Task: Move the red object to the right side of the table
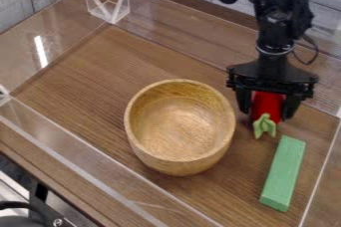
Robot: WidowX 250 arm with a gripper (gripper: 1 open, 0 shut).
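The red object [269, 106], a small strawberry-like toy with a green leafy tip pointing down, sits low over the table [94, 77] at the right side, just right of the wooden bowl. My gripper [270, 105] points almost straight down over it. The black fingers [245, 102] stand spread on either side of the toy, with gaps showing, so the gripper is open. The toy's upper part is hidden by the gripper body. Whether its green tip rests on the wood I cannot tell for sure.
A wooden bowl [180, 124] stands in the middle of the table. A flat green rectangular block [282, 171] lies just in front of the toy. Clear acrylic walls [60, 151] edge the table, and a small clear stand [107, 4] sits at the far left.
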